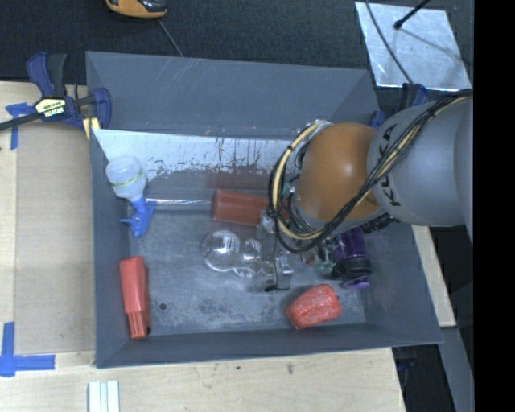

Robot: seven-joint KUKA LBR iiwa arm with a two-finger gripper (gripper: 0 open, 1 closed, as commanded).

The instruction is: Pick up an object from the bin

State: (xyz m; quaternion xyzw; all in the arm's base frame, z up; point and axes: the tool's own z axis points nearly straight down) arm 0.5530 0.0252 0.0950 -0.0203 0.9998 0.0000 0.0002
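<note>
The arm point(426, 169) is cut off at the right of the camera view; its orange cover point(338, 173) and cables point(283, 173) hide the right rear floor of the bin point(241, 96); the brown-red cylinder point(236, 207) has its right end hidden behind the cover; the purple object point(352, 265) lies partly beneath the wrist, kind not determinable, possibly a small toy; the gripper point(278, 275) is hidden in its upper body by the cover, its tip small and dim against the floor, just beside the clear light bulb point(224, 251), contact between them undecidable; the yellow-black item point(137, 6) outside the bin is cut off by the top edge.
</note>
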